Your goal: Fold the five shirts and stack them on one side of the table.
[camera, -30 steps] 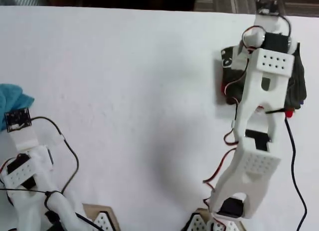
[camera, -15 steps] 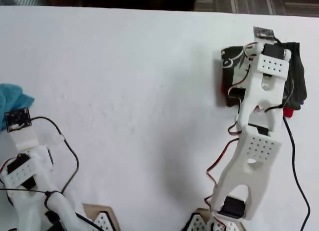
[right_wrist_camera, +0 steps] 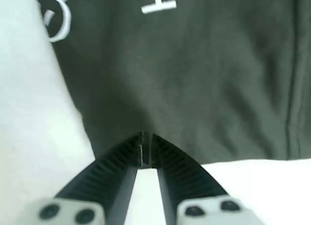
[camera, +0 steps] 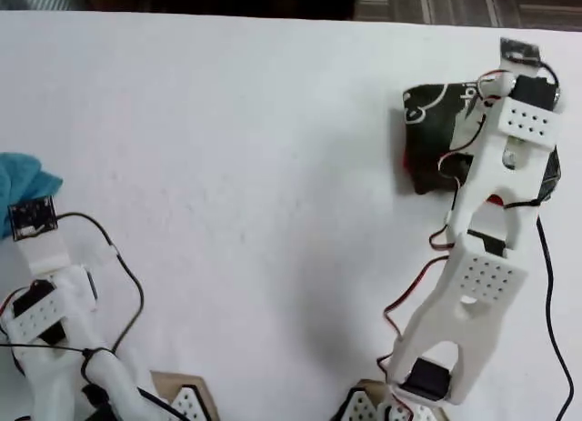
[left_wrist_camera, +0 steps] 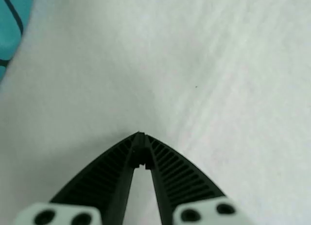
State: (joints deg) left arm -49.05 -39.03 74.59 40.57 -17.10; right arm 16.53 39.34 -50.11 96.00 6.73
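Right claw (right_wrist_camera: 144, 149) is pressed shut, tips together, and I see no cloth caught between them. It sits right at the near edge of the black shirt (right_wrist_camera: 194, 79), tips just over the hem where dark fabric meets white table (right_wrist_camera: 29, 113).

From above, the black shirt (camera: 436, 130) lies folded at the far right of the table (camera: 227, 121), with my right arm stretched over its right half. A red edge (camera: 405, 162) peeks out at the shirt's left side (possibly another garment underneath, I can't say for sure).

My read: this one is folded and placed, and the job here is tidying the bundle. To do that well I want the closed tips low and light, nudging the hem square, not snagging it. Any sideways drag could pull the top layer open, so lift straight up when leaving. If I do need a grip, I should open the jaws before touching, not while pressing on the cloth.

Left claw (left_wrist_camera: 141, 149) is also shut with nothing in it, hovering over bare table. The teal shirt (camera: 23, 180) is bunched at the far left edge, just beyond that arm; in the left wrist view its striped corner (left_wrist_camera: 12, 21) is ahead and off to one side, well apart from the tips. That one looks unfolded, and well apart from the black one.
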